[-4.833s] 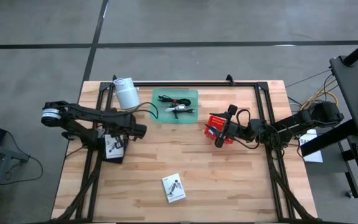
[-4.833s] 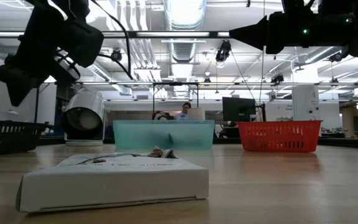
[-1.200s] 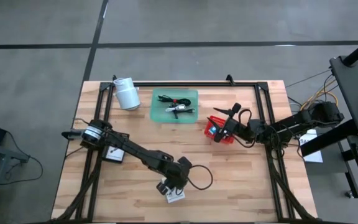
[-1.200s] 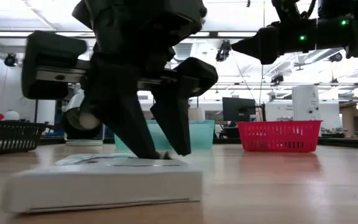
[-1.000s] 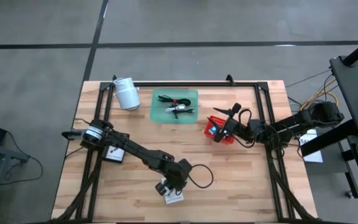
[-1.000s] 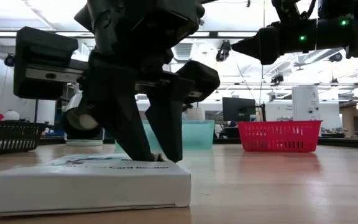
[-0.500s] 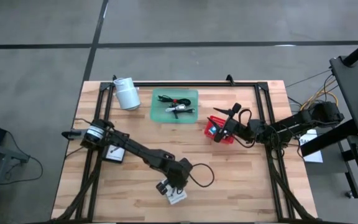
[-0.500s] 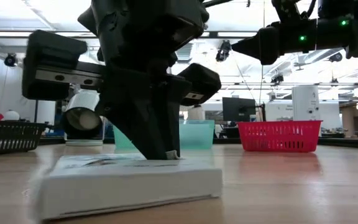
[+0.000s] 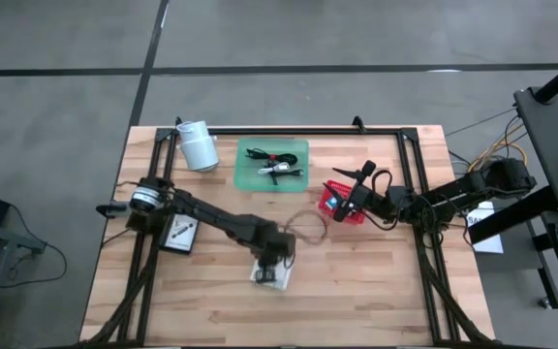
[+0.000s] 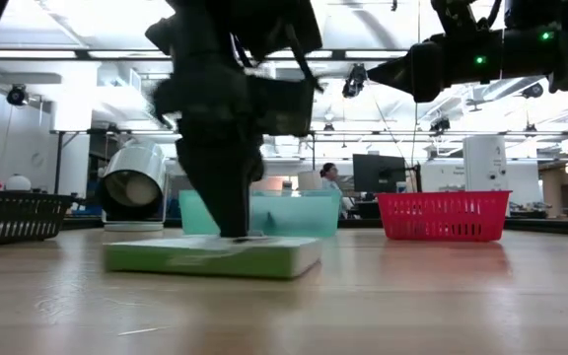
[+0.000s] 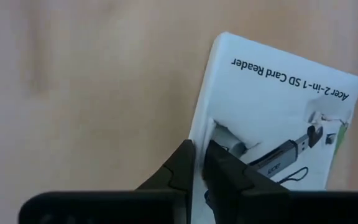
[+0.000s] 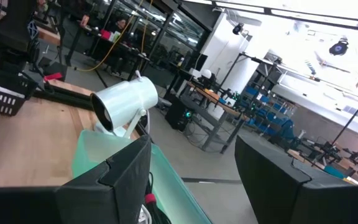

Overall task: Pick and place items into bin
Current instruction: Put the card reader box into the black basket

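Observation:
My left gripper (image 9: 272, 264) stands mid-table, shut on a white printed card box (image 9: 271, 277) that reads "SD Card Reader" in the left wrist view (image 11: 278, 118). A second white card (image 9: 180, 236) lies flat at the table's left, beside the left arm. The green tray (image 9: 272, 165) near the far edge holds thin black cables and a small silver piece. My right gripper (image 12: 191, 186) hovers open over the red basket (image 9: 345, 202), touching nothing. No cubes show. My left gripper pinches the card box at one long edge (image 11: 205, 134) between its two fingers (image 11: 182, 165), coming from above and pointing down. The box stays level below the fingers (image 10: 215, 256); whether it rests on the table or hangs just above it, I cannot tell.
A white hollow cylinder on a stand is at the far left corner. A black basket (image 10: 13, 217) sits at the left in the low view. A black frame (image 9: 395, 129) runs along the table's far edge and sides. Bare wood lies toward the near edge (image 9: 356, 301).
My left gripper stood open astride the card box's edge, then shut on it. It has since moved toward the table's far edge, and the box has gone with it, turning slightly. The right arm has kept still.

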Robot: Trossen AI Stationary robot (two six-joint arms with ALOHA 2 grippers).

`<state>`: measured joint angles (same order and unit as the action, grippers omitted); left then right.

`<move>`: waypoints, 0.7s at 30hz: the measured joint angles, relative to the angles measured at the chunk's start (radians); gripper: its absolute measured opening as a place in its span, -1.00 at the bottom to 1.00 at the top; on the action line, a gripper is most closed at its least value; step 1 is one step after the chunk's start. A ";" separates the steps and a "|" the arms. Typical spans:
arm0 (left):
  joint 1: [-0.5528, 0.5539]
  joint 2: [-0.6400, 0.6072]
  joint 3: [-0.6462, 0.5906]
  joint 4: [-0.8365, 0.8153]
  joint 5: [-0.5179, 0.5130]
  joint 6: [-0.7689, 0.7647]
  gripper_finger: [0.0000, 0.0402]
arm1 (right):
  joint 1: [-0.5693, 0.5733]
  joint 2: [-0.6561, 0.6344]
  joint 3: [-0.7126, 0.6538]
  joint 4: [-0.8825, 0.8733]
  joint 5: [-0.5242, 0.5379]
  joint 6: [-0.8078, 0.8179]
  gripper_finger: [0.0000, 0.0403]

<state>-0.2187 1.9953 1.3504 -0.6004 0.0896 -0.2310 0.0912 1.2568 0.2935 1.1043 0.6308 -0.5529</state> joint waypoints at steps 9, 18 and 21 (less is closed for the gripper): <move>0.064 -0.050 -0.005 -0.149 -0.021 -0.424 -0.93 | 0.000 0.001 0.000 0.000 -0.001 0.003 0.09; 0.067 -0.084 0.004 -0.235 -0.021 -0.444 -0.93 | 0.000 0.001 0.000 0.000 -0.001 0.002 0.09; 0.067 -0.123 0.005 -0.293 -0.029 -0.474 -0.93 | 0.000 0.001 0.000 0.000 -0.001 0.002 0.09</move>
<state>-0.1517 1.8727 1.3556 -0.8932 0.0609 -0.7049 0.0910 1.2575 0.2935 1.1043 0.6300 -0.5507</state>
